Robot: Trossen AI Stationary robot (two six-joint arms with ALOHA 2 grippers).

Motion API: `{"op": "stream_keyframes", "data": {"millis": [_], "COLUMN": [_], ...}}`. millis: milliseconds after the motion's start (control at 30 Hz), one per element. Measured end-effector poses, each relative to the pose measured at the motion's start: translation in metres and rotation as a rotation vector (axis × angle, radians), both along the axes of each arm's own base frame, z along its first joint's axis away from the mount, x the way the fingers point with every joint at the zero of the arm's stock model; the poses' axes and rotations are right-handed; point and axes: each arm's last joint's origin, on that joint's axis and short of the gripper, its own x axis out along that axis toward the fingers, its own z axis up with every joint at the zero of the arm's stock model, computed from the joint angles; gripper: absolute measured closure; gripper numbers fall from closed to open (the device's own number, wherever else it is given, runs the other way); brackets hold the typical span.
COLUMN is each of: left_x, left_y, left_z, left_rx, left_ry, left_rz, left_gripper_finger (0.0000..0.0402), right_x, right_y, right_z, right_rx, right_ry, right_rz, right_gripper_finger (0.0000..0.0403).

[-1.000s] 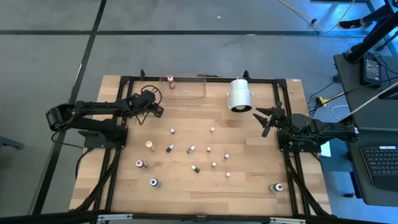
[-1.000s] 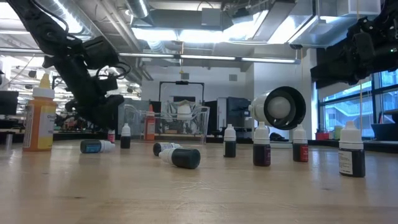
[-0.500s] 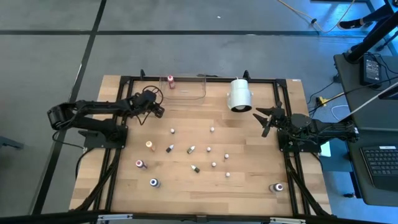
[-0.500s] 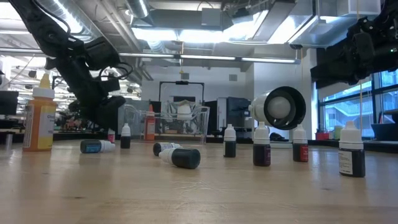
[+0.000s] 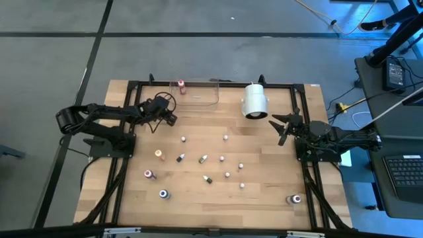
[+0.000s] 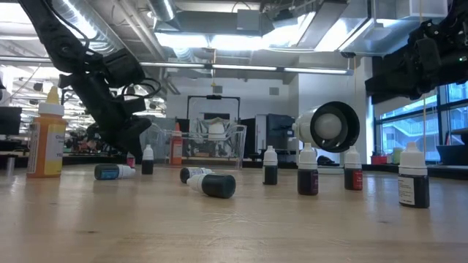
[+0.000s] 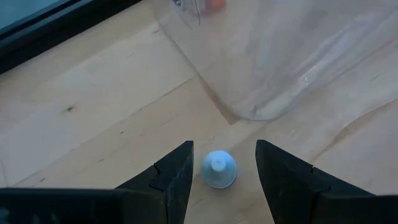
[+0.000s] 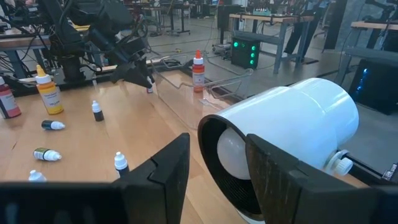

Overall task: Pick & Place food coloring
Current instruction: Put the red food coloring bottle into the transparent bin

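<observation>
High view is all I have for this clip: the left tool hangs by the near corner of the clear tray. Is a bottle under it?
Observer: Yes. The left wrist view shows a small pale-capped bottle standing upright under the left tool, beside the tray.
Operator: Is it gripped?
Observer: No. Bare wood shows on each side of the cap, so the fingers stand open around the bottle without touching it.
Operator: And the right tool?
Observer: The right tool is open and empty. Its wrist view looks straight into the open end of the white cylinder.
</observation>
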Motion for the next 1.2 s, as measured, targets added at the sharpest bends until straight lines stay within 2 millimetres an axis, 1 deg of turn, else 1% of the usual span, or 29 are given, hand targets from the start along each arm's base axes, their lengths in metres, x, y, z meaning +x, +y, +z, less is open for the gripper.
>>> {"op": "stream_keyframes", "data": {"millis": [500, 733, 900, 1033, 1200], "left_x": [-0.0002, -0.0027, -0.0029, -0.0031, -0.0029], "left_y": [-0.0002, -0.0026, -0.0025, -0.0021, -0.0019], "left_z": [-0.0003, -0.0031, -0.0031, -0.0029, -0.0027], "left_rx": [-0.004, -0.046, -0.043, -0.031, -0.029], "left_ry": [0.002, 0.026, 0.027, 0.032, 0.030], "left_rz": [-0.002, 0.000, 0.008, 0.017, 0.018], "left_gripper_finger": [0.0233, 0.0233, 0.0234, 0.0254, 0.0297], "right_x": [0.0000, 0.0000, 0.0000, 0.0000, 0.0000], "right_y": [0.0000, 0.0000, 0.0000, 0.0000, 0.0000], "right_z": [-0.0001, 0.0000, 0.0000, 0.0000, 0.0000], "right_rx": [0.000, 0.000, 0.000, 0.000, 0.000], "right_ry": [0.000, 0.000, 0.000, 0.000, 0.000], "right_rz": [0.000, 0.000, 0.000, 0.000, 0.000], "right_gripper_finger": [0.0244, 0.0244, 0.0244, 0.0244, 0.0244]}}
